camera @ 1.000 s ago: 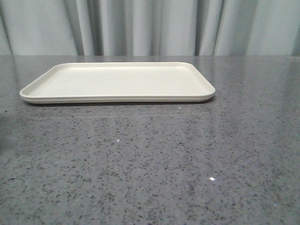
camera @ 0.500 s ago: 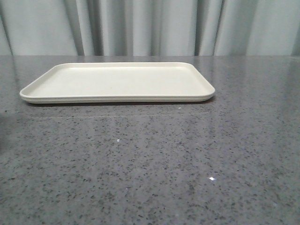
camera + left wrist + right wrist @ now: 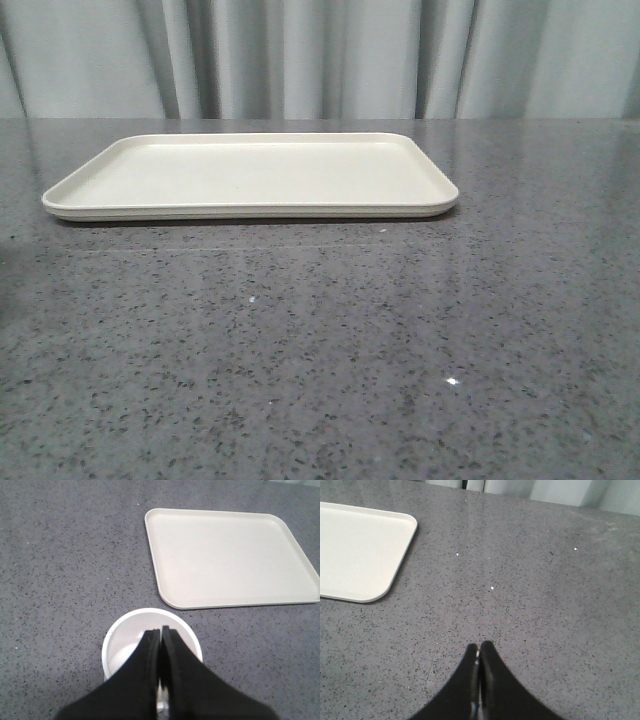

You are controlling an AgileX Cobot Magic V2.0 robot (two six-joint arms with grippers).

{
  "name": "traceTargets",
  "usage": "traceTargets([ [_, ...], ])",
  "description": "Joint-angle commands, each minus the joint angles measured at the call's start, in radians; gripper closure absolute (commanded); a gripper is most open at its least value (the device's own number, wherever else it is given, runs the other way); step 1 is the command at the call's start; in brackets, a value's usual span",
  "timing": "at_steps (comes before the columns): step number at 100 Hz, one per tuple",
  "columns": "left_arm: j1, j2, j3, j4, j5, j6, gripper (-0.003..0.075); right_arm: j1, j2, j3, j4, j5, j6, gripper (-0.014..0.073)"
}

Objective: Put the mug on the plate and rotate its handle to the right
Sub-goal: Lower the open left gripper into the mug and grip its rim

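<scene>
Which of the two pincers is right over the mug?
The left pincer, closed above the white mug. The right pincer hangs over bare grey table.

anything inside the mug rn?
Left wrist view: the mug interior looks bare white where visible. The left end effector, fingers together above the opening, covers much of it, so the rest is hidden.

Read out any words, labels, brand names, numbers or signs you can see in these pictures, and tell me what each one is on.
None: no readable text shows in any view.
The plate is plain cream with no marking.
The mug shows only its white rim and inside; its side is hidden.
The left gripper and right gripper are plain black.
</scene>
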Motion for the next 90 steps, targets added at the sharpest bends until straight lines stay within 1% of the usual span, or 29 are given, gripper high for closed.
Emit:
traceTargets([
  [1,0.002,0.024,-0.048,-0.037,-0.036,-0.001,0.0740,-0.008,0.030,-0.053,-0.002,-0.040,-0.001,0.0660],
  [14,0.002,0.027,-0.048,-0.046,-0.030,-0.001,0.0740,-0.008,0.031,-0.054,-0.002,-0.059,-0.001,0.0660],
  [56,0.002,0.027,-0.048,-0.051,-0.030,0.000,0.0739,-0.008,0.031,-0.053,-0.002,-0.055,-0.001,0.0659],
  [65,0.002,0.027,-0.048,-0.051,-0.030,0.000,0.0731,-0.008,0.031,-0.053,-0.002,-0.050,-0.001,0.0648],
  [70,0.002,0.027,-0.048,-0.051,-0.030,0.001,0.0702,-0.008,0.031,-0.053,-0.002,-0.047,-0.001,0.0613],
  [72,0.002,0.027,-0.048,-0.051,-0.030,0.003,0.0682,-0.008,0.031,-0.053,-0.002,-0.046,-0.001,0.0601],
  [77,0.002,0.027,-0.048,-0.051,-0.030,0.010,0.0620,-0.008,0.031,-0.053,-0.002,-0.043,-0.001,0.0537],
  [81,0.002,0.027,-0.048,-0.051,-0.030,0.026,0.0553,-0.008,0.031,-0.053,-0.002,-0.042,-0.001,0.0487],
  [83,0.002,0.027,-0.048,-0.051,-0.030,0.028,0.0516,-0.008,0.031,-0.053,-0.002,-0.042,-0.001,0.0442],
  [90,0.002,0.027,-0.048,-0.051,-0.030,0.028,0.0386,-0.008,0.031,-0.053,-0.002,-0.041,-0.001,0.0330],
])
